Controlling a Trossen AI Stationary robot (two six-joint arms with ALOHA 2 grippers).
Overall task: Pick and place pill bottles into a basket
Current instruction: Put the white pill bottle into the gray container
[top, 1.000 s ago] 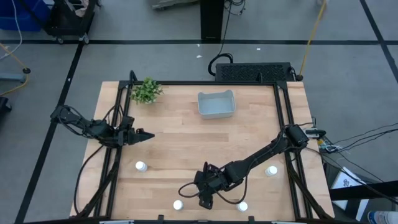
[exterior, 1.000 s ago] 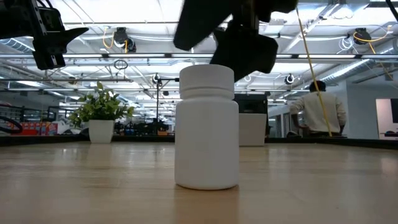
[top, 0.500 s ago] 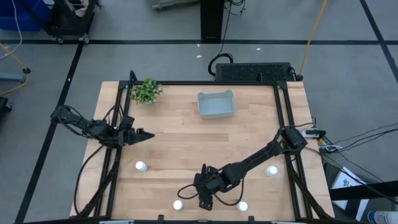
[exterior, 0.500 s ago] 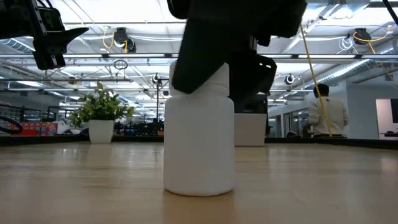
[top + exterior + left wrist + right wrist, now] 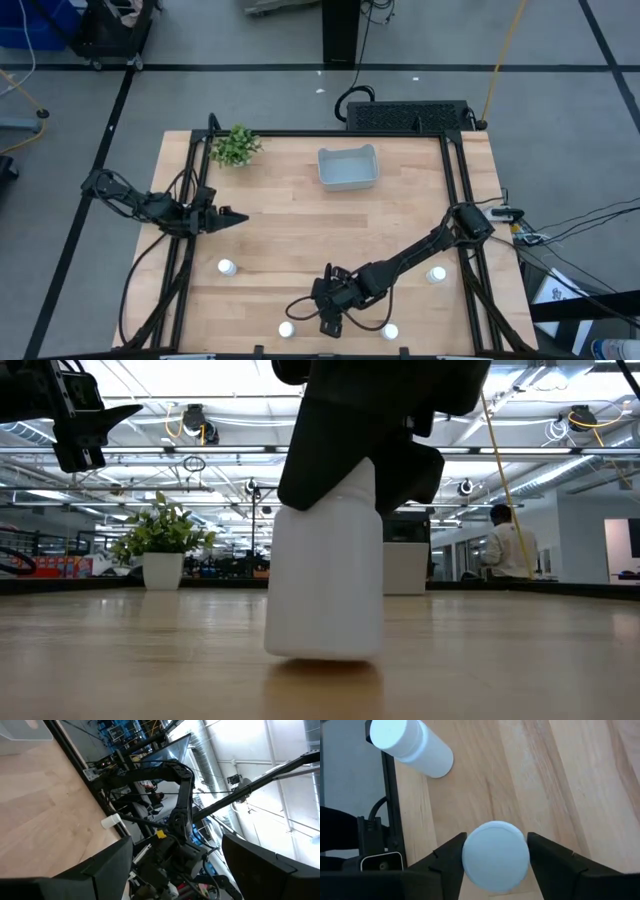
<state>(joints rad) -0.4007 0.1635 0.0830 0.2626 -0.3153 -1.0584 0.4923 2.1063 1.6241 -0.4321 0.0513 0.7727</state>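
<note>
My right gripper (image 5: 330, 318) is near the table's front edge, shut on a white pill bottle (image 5: 325, 580). The gripper hides that bottle in the high view. Other bottles stand on their bases at the front left (image 5: 227, 267), front middle (image 5: 286, 329), front right (image 5: 391, 331) and right (image 5: 436, 274). The grey-blue basket (image 5: 347, 168) sits at the far middle. My left gripper (image 5: 235, 217) is open and empty above the table's left side. My right gripper pinches the bottle's top between its two fingers, one on each side of the round cap (image 5: 470, 857). The fingers (image 5: 451, 860) come from above, pointing down. The bottle is tipped slightly, its base (image 5: 325, 652) still resting on the table.
A small green plant (image 5: 236, 146) stands at the far left corner. A standing bottle (image 5: 410, 745) is close beside the held one. Black frame rails run along the table's left and right sides. A person (image 5: 505, 545) is in the room behind.
My right gripper has come down over the bottle's cap and taken hold. The bottle has slid a little sideways and now rests on the table, tipped slightly.
</note>
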